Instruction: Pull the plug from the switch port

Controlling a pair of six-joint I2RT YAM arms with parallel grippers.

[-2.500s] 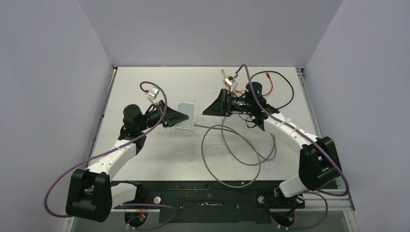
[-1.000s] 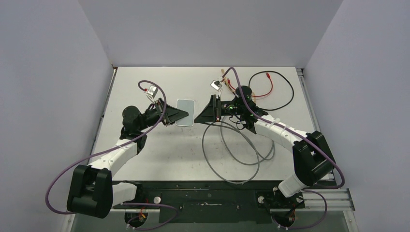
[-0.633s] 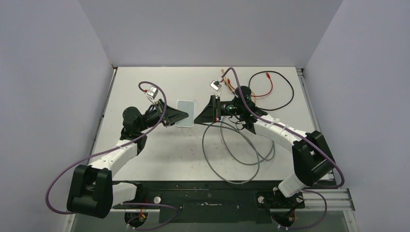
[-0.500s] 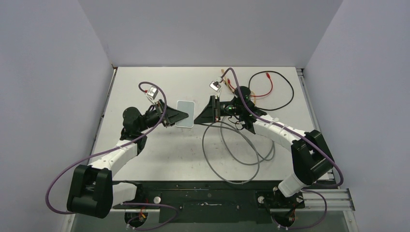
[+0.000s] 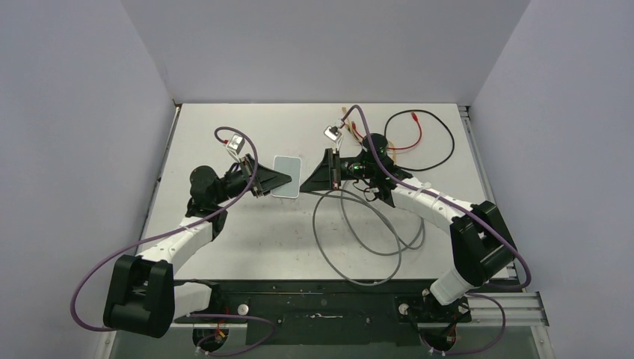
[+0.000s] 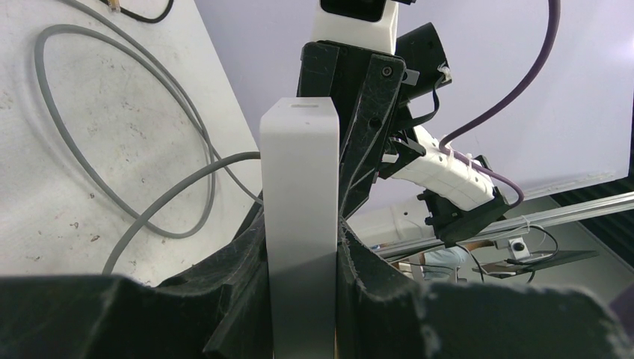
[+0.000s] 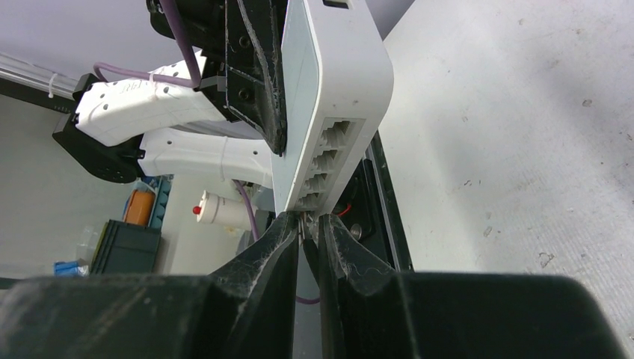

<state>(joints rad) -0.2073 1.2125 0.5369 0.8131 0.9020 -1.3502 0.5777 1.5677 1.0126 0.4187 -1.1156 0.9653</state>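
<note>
Where the arms meet in the top view, the left gripper clamps the pale box, the right gripper at its right edge. The left wrist view has the box edge-on in that grip; the right wrist view has the right gripper pinching the plug at the lowest switch port

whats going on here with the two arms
The left gripper is clamped on the flat faces of the white switch. The right gripper is pinched at the end port of the row on its edge, seemingly on the plug, which is mostly hidden. It doesn't look pulled out yet. A grey cable lies looped on the table.
</note>
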